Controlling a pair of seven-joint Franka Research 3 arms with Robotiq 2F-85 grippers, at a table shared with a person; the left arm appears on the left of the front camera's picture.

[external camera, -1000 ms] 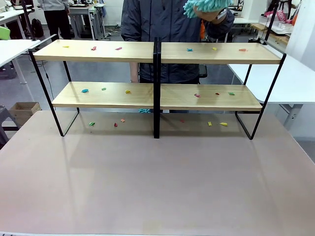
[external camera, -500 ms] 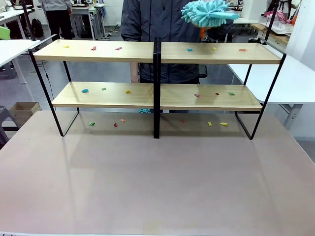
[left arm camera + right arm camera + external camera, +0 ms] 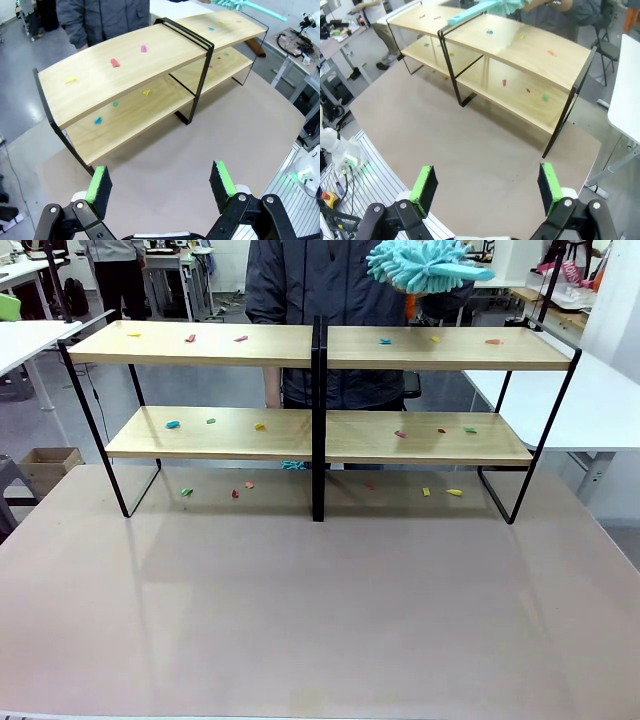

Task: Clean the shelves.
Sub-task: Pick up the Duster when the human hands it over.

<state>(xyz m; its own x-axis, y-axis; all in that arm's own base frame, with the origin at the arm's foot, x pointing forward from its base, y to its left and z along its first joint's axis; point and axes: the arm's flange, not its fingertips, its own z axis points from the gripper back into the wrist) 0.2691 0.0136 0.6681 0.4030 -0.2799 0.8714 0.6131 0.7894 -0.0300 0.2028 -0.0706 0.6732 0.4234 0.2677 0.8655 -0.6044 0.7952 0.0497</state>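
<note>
The shelves (image 3: 320,352) are a wide two-tier rack of light wooden boards on a black frame, standing at the far side of the beige tabletop (image 3: 320,610). Small coloured scraps (image 3: 190,338) lie on both tiers and on the table beneath. Behind the rack a person holds a fluffy turquoise duster (image 3: 425,265) above the upper right board. The left wrist view has the shelves (image 3: 125,75) ahead, with my left gripper (image 3: 160,182) open and empty above the table. My right gripper (image 3: 487,187) is open and empty too, high above the table and facing the shelves (image 3: 520,50) and the duster (image 3: 485,9).
White tables (image 3: 25,340) stand to the left and right (image 3: 590,400) of the brown table. A cardboard box (image 3: 45,465) sits on the floor at the left. Another person (image 3: 115,270) stands far back.
The person has turned the turquoise duster from a bunched clump by the hand to a spread head held level above the upper right shelf. Both grippers stay as they were.
</note>
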